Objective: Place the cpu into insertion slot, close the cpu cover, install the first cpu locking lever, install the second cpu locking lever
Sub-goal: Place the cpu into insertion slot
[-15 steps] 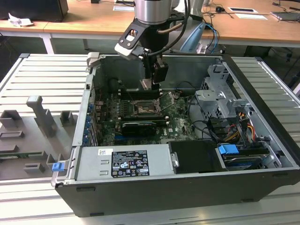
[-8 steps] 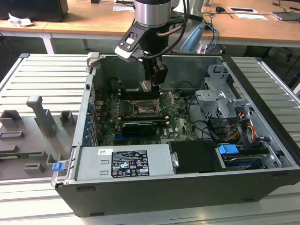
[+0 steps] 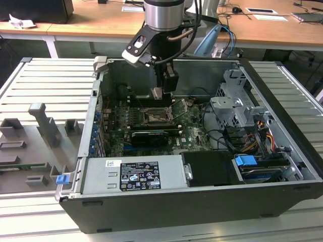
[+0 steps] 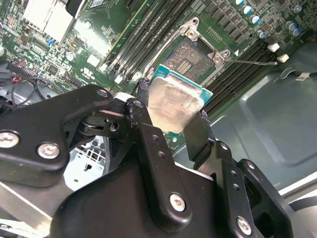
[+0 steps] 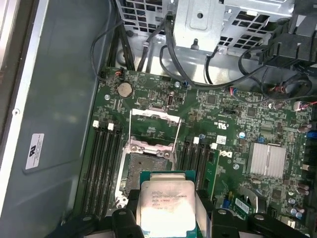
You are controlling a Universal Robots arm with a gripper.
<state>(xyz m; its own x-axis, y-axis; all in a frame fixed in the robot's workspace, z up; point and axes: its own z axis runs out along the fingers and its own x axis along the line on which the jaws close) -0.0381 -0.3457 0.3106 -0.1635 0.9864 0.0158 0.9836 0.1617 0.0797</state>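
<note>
Even, bright room light.
You get soft glare on the cpu (image 4: 173, 105) lid in the second wrist view; the case (image 3: 202, 201) interior sits in mild shadow.

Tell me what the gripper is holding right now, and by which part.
The gripper holds the cpu. Its fingers pinch two opposite side edges, leaving the metal top bare. The chip is not yet in the slot.
</note>
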